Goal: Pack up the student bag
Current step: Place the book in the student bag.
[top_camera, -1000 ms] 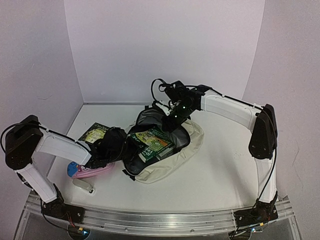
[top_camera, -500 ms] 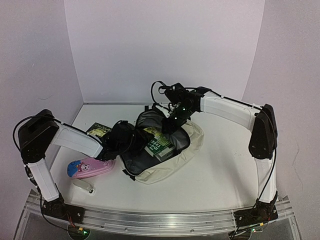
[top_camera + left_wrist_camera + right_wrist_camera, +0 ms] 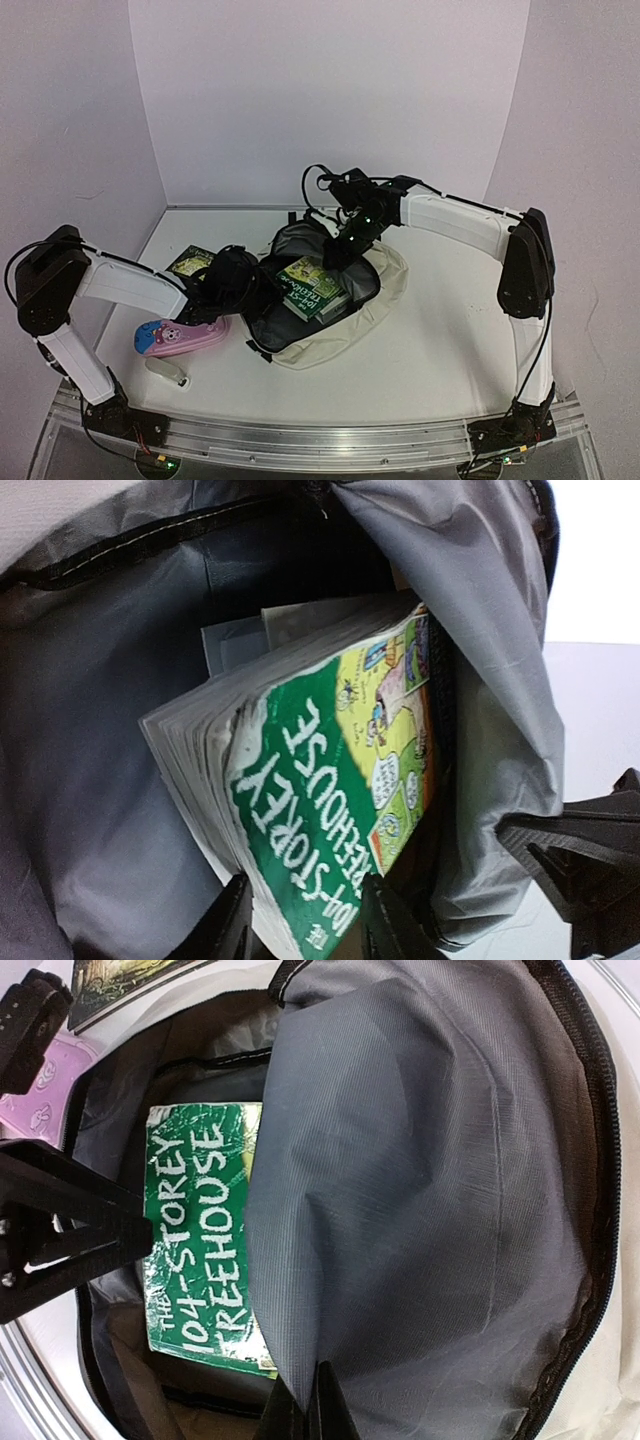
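Observation:
The cream student bag lies on its side mid-table, its zipper mouth open and the grey lining showing. A thick green book, "The 104-Storey Treehouse", lies inside the mouth. My left gripper reaches in from the left. In the left wrist view its jaws bracket the near corner of the book, one finger on the page edges and one on the cover. My right gripper is over the bag's far rim, pinched shut on a fold of lining, holding the flap up.
A pink cartoon pencil case lies left of the bag, near the left forearm. A second, darker book lies flat behind it. A small white object sits by the front edge. White walls close in the left, back and right.
The left arm pushed into the bag's mouth, then drew back slightly to the left. The green book now lies flatter and more exposed inside. The right gripper has kept holding the flap up.

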Controlling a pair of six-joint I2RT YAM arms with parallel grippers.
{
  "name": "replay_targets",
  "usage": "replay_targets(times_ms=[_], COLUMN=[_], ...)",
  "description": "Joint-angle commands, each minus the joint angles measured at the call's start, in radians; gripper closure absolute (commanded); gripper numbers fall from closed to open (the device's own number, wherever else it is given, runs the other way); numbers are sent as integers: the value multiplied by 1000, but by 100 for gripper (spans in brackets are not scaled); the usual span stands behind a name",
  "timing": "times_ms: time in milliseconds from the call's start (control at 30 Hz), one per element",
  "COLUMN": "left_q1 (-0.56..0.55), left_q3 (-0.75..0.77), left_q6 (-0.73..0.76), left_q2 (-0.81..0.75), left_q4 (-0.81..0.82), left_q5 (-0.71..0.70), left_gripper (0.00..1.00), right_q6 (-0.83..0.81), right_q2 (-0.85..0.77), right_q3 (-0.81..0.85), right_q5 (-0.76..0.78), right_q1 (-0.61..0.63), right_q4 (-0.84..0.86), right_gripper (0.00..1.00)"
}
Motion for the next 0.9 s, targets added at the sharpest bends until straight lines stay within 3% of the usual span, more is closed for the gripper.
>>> replay_targets(times_ms=[0, 167, 300, 500, 700, 867], left_q1=[1, 12, 25, 23, 25, 55], left_q3=[72, 199, 239, 173, 47, -71], left_q6=[25, 58, 81, 175, 193, 140], left_q2=[84, 217, 258, 93, -151, -396], left_q4=[92, 153, 197, 60, -159, -357], left_q5=[21, 90, 142, 93, -60, -236], left_gripper=[69, 80, 79, 41, 18, 4], right_q6=[3, -3, -9, -5, -13, -20], right_q2=[-40, -56, -55, -11, 37, 49], right_q3=[-8, -14, -22, -21, -20, -37], right_q5=[-46, -26, 1, 29, 60, 79], right_q1=[5, 4, -4, -53, -92, -127], right_q4=[23, 24, 24, 26, 28, 28], right_gripper=[100, 100, 100, 100, 100, 100])
